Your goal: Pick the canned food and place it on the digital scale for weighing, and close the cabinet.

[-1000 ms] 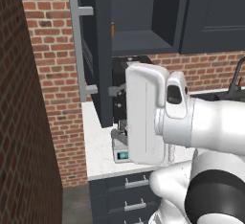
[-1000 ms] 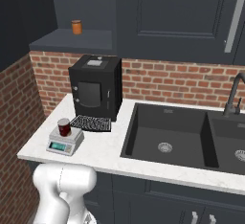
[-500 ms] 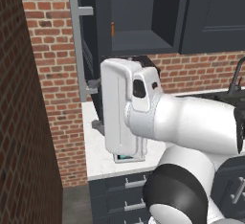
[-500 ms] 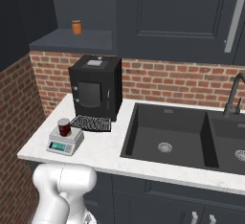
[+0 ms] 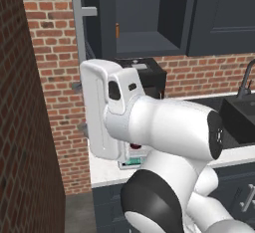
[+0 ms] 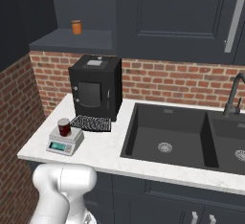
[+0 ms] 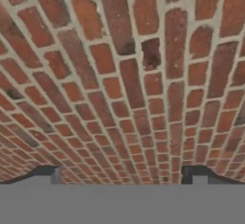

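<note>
The dark red canned food (image 6: 63, 126) stands upright on the white digital scale (image 6: 64, 142) near the counter's left end. In the left base view my white arm covers most of the scale (image 5: 131, 162); just its teal display and a sliver of the can (image 5: 135, 146) peek out. The navy cabinet (image 6: 72, 41) above the counter is open, its door (image 5: 104, 23) swung out edge-on with the grey bar handle (image 5: 78, 33) toward me. In the hand view my gripper (image 7: 122, 175) is open with nothing between its tips, and it faces a brick wall close up.
A black box appliance (image 6: 95, 91) stands behind the scale with a ribbed mat (image 6: 91, 122) in front of it. An orange item (image 6: 76, 27) sits on the open cabinet shelf. A dark sink (image 6: 167, 137) and faucet (image 6: 234, 94) lie to the right. A brick wall (image 5: 30, 127) bounds the left.
My arm has swung leftward across the left base view, and it now hides less of the scale. The can stays on the scale and the cabinet door has not moved.
</note>
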Robot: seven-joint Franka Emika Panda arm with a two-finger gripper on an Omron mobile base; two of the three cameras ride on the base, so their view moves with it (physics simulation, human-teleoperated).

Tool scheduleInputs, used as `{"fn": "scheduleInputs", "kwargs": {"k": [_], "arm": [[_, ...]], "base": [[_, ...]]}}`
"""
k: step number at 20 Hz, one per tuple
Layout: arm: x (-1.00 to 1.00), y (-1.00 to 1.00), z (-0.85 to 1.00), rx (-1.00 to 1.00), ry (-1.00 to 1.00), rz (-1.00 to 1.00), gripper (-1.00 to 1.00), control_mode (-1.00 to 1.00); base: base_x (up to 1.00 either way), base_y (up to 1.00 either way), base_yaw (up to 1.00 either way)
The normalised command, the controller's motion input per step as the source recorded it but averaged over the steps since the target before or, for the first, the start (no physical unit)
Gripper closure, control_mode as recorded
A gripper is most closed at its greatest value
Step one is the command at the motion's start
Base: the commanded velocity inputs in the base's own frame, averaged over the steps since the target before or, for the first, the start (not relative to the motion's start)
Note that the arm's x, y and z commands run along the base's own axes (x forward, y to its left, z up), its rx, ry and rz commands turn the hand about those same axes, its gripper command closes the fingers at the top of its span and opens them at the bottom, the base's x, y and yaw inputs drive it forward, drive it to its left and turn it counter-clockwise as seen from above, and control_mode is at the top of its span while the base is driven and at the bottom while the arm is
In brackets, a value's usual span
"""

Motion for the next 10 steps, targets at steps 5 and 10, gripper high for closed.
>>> {"fn": "scheduleInputs", "kwargs": {"k": [5, 10], "arm": [[0.36, 0.12, -0.11, -0.03, 0.00, 0.00, -1.00, -1.00], [0.41, 0.47, -0.31, -0.13, -0.01, -0.02, -1.00, -1.00]], "base": [[0.00, 0.00, 0.00], [0.00, 0.00, 0.00]]}}
